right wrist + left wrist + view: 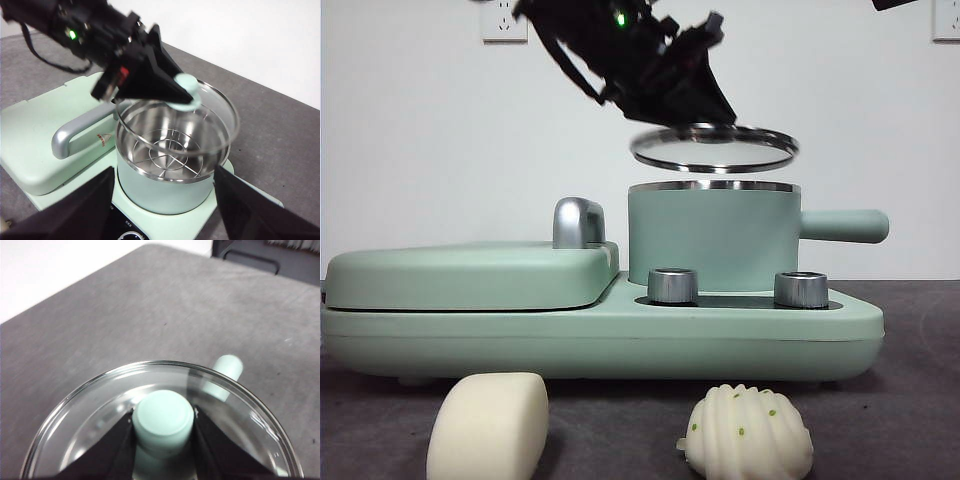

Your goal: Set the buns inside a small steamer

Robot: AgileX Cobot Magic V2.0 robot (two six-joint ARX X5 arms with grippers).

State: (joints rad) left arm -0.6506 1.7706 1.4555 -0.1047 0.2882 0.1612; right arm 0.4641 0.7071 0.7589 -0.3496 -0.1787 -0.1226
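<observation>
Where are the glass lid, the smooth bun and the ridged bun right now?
glass lid (713, 148): front view, on its steel rim, lifted above the pot.
smooth bun (488, 428): front view, middle of its cream front face.
ridged bun (748, 433): front view, centre of its ridged, green-specked surface.

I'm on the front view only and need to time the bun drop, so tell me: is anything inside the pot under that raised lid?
Observer: The small steamer holds only a wire rack at its bottom; no bun in it.
Operator: Which arm has the lid?
Observer: The left gripper, jaws clamped on the green knob of the glass lid.
Operator: And the other arm?
Observer: The right gripper sits open near the steamer, holding nothing.
</observation>
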